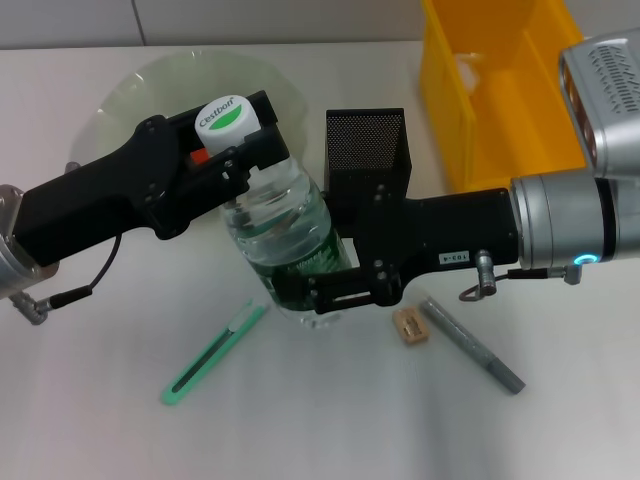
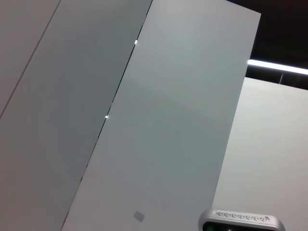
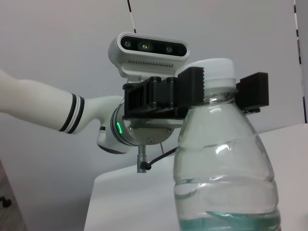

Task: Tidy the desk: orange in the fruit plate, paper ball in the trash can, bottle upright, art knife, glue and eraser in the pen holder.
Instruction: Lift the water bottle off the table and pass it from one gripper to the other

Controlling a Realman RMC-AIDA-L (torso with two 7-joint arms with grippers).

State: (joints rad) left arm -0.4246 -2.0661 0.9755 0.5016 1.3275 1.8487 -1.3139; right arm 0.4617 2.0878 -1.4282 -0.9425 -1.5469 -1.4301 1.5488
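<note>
Nearby, eraser beside glue.

Pale grey wall panels fill the view; beside them a bright light strip crosses a dark gap.

We lose the bottle's base behind the right gripper, and the yellow bin runs off the top edge.

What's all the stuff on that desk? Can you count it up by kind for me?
Bottle: 1
Knife: 1
Eraser: 1
Glue: 1
Pen holder: 1
Plate: 1
Yellow bin: 1
Total: 7
</note>
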